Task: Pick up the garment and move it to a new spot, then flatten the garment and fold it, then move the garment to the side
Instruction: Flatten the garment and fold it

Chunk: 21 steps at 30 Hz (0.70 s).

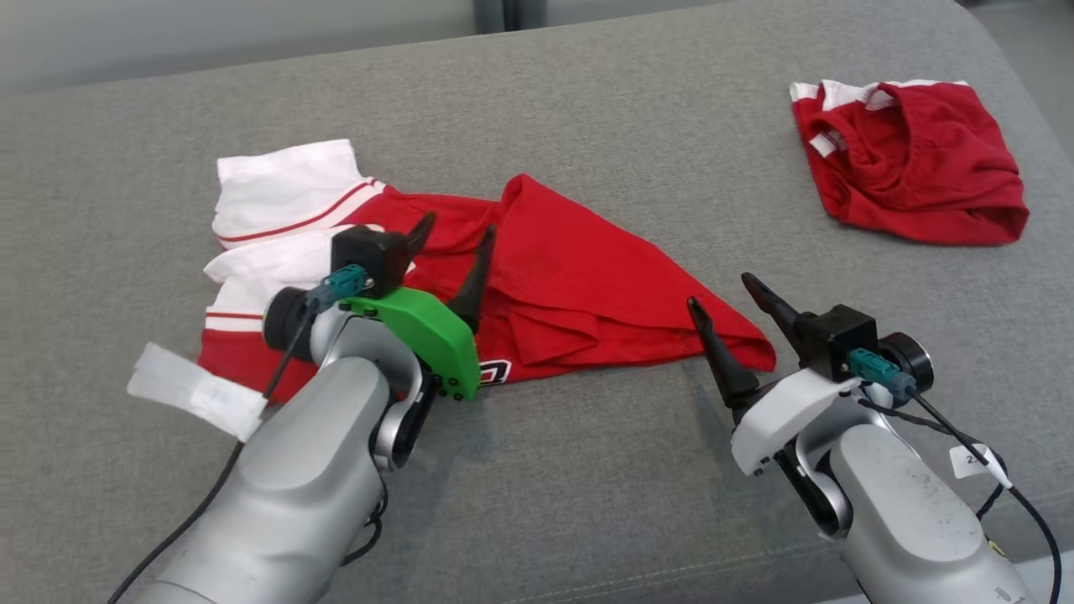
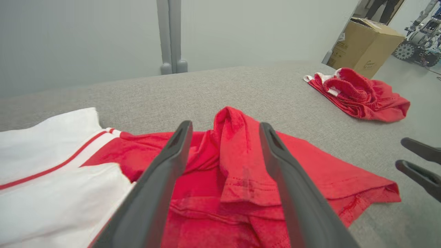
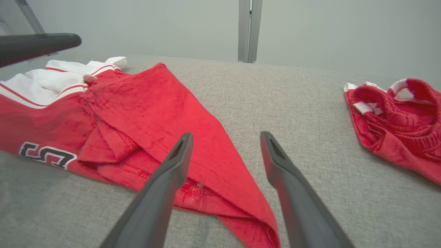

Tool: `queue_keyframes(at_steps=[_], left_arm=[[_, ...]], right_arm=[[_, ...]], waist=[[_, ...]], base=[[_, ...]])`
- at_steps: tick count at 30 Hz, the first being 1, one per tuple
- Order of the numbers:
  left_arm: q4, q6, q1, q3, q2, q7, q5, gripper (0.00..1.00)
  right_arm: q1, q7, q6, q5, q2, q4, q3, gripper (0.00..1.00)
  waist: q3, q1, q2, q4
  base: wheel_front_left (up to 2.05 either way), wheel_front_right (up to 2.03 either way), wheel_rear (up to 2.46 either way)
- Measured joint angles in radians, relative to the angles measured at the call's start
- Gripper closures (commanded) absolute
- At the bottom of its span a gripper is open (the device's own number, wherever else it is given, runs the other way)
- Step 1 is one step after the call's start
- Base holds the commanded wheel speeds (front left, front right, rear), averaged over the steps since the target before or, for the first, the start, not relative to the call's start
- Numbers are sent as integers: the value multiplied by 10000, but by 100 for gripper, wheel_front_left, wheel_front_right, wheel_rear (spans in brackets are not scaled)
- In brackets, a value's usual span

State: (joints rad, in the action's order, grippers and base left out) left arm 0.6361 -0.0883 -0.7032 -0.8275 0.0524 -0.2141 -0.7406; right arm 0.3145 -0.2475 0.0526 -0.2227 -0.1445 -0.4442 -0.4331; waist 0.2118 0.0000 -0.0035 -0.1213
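Note:
The garment (image 1: pixel 579 277), a red jersey with white sleeves and red stripes, lies crumpled and partly folded on the grey cushion (image 1: pixel 587 101), left of centre. My left gripper (image 1: pixel 459 225) hangs open over its middle. In the left wrist view, a raised red fold of the garment (image 2: pixel 234 137) stands between the left gripper's (image 2: pixel 224 124) spread fingers, gripped by neither. My right gripper (image 1: pixel 720 290) is open just beside the garment's pointed right corner. In the right wrist view, that corner of the garment (image 3: pixel 148 103) lies between the right gripper's (image 3: pixel 226 135) open fingers.
A second red garment with white trim (image 1: pixel 910 159) lies bunched at the cushion's far right, also in the right wrist view (image 3: pixel 396 127). A pale wall runs behind the cushion. A cardboard box (image 2: pixel 365 44) stands on the floor past the right end.

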Motion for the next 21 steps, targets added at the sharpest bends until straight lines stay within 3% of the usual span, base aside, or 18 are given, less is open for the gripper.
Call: queue_keyframes(at_steps=[8,21], left_arm=[[915,-188,451,1275,675,-174,-560,0],[2046,-284,448,2495,1281,-244,-1085,0]], right_arm=[[-14,0,100,59,176,-35,-326,0],[9,0,176,213,171,-19,-466,0]], waist=[[-117,0,0,744],[217,0,0,368]], base=[[0,0,0],[0,0,0]])
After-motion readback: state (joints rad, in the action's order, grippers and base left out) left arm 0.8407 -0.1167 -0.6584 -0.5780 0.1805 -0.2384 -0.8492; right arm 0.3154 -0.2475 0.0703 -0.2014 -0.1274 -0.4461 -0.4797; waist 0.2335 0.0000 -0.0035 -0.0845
